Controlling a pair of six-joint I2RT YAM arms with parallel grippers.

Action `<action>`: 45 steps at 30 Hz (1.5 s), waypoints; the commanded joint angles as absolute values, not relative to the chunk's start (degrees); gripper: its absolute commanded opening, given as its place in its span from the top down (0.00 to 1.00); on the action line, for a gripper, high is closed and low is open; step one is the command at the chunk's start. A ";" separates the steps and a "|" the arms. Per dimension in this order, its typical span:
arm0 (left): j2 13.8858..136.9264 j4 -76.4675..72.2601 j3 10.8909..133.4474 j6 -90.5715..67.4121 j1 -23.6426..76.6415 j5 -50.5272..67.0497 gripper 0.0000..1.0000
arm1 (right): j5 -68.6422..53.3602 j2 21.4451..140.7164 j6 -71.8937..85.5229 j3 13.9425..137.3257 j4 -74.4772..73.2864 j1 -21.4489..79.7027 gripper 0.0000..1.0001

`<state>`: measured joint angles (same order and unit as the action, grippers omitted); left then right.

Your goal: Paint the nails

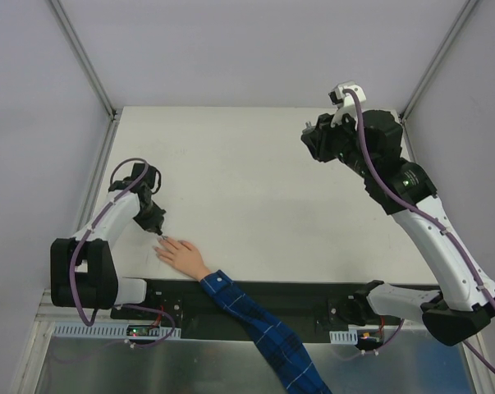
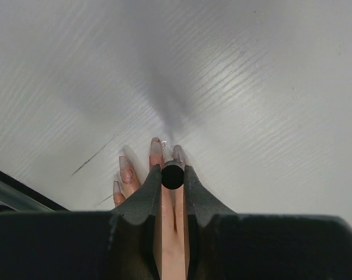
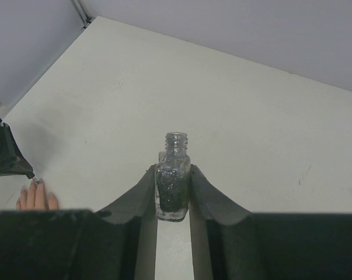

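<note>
A pale hand (image 1: pixel 184 255) lies palm down on the table, its arm in a blue plaid sleeve (image 1: pixel 255 318). In the left wrist view its nails (image 2: pixel 156 146) show past my fingers, long and glossy. My left gripper (image 2: pixel 172 172) is shut on a black round brush handle (image 2: pixel 172 177). The glittery brush tip (image 2: pixel 167 149) sits between the index and middle fingertips. From above, the left gripper (image 1: pixel 156 231) hangs right at the fingertips. My right gripper (image 3: pixel 173 170) is shut on a small uncapped glass bottle (image 3: pixel 173 178) of dark glitter polish, held high over the far right (image 1: pixel 314 139).
The white table (image 1: pixel 247 189) is walled in by pale panels with metal corner posts (image 1: pixel 87 57). A black strip (image 1: pixel 313 297) runs along the near edge by the arm bases. The right wrist view catches the hand (image 3: pixel 35 198) and left gripper (image 3: pixel 6 154) far left.
</note>
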<state>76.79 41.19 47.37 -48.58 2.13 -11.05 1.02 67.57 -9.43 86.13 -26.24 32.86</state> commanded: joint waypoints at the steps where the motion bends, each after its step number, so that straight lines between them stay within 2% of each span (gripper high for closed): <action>1: 73.13 42.89 51.23 -46.41 1.76 -14.23 1.00 | 0.53 65.04 -8.17 86.13 -24.26 32.70 1.00; 8: 74.01 43.95 66.07 -43.33 1.76 -15.56 1.00 | 0.53 66.01 -7.74 89.64 -27.68 32.78 1.00; 16: 70.58 42.29 72.76 -37.46 5.88 -0.63 1.00 | -6.76 60.65 -10.98 86.84 -32.69 32.70 1.00; 19: 69.35 38.08 73.65 -31.85 11.59 6.03 1.00 | -13.69 56.00 -13.88 80.97 -31.21 32.70 1.00; 21: 68.56 34.56 73.13 -29.37 15.90 11.31 1.00 | -19.21 51.17 -15.63 72.89 -28.05 32.70 1.00; 27: 66.09 22.77 69.61 -23.30 22.05 38.02 1.00 | -32.23 40.37 -18.28 54.09 -21.19 32.70 1.00; 31: 66.27 21.62 71.97 -20.56 26.00 44.03 1.00 | -35.94 32.81 -14.25 46.95 -13.55 32.70 1.00; 36: 66.18 20.83 77.16 -22.85 28.64 46.32 1.00 | -36.03 32.43 -13.00 49.65 -14.06 32.70 1.00; 45: 73.29 17.23 91.48 -24.26 37.52 45.88 1.00 | -41.04 41.91 -17.48 59.05 -13.27 32.70 1.00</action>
